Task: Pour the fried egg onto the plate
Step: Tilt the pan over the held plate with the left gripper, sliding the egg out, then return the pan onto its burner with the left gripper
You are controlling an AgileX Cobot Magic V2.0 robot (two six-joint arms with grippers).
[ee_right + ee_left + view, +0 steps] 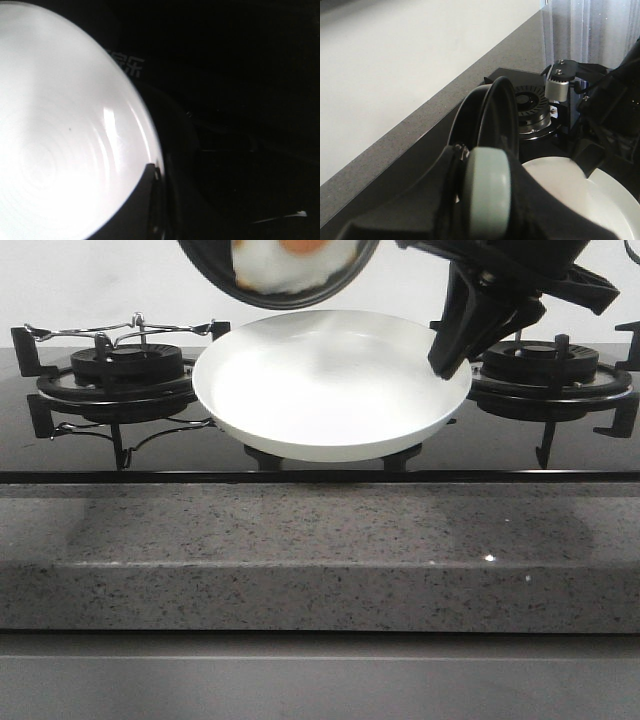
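One fried egg (290, 262) is lying inside the tilted black pan (285, 285) I am seeing at twelve o'clock above the plate (330, 385), apart from it. My right gripper (450, 355) is pinching the plate's rim at three o'clock, holding the plate up over the black stovetop (320, 445) between two burners. My left gripper (485, 190) is gripping the pan's handle in its wrist view. Nearer me, the grey speckled desk (320, 560) is running across.

Glossy smooth white plate (330, 390), speckled matt stone counter (320, 560), shiny black glass hob (500, 445)
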